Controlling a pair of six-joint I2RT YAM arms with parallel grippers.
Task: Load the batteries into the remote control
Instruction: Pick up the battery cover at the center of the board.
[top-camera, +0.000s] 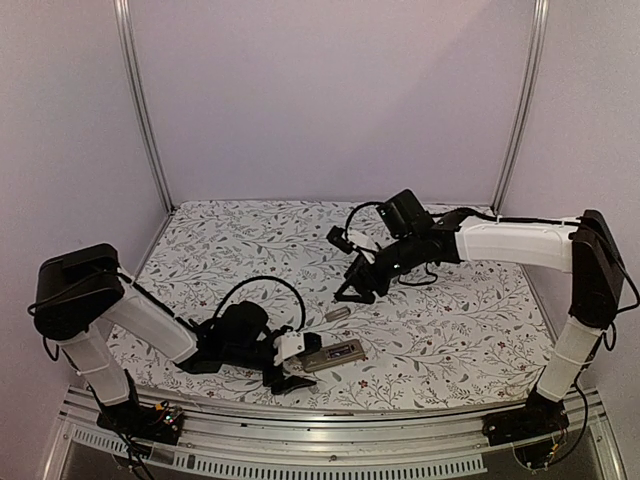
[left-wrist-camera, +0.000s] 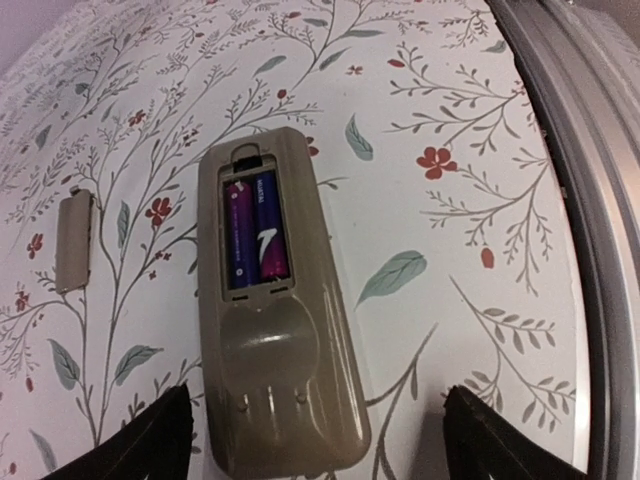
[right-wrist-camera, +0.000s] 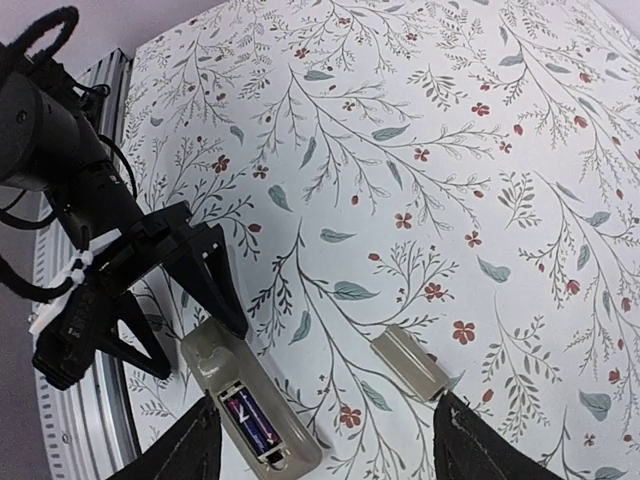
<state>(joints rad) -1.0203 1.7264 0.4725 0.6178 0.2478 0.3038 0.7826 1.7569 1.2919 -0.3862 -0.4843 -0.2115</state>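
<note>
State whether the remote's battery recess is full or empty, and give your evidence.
Full: two purple batteries lie side by side in the remote control's uncovered recess.

You will find nothing readable here: the batteries (left-wrist-camera: 254, 235) in the remote control (left-wrist-camera: 275, 400) carry a white mark and tiny print, too blurred to read.

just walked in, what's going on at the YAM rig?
The remote control lies back-up on the floral table, with both batteries seated side by side in its recess. The left gripper is open, its fingers on either side of one end of the remote without clamping it. The battery cover lies loose beside the remote, not yet fitted. The right gripper is open and empty, near the cover.
</note>
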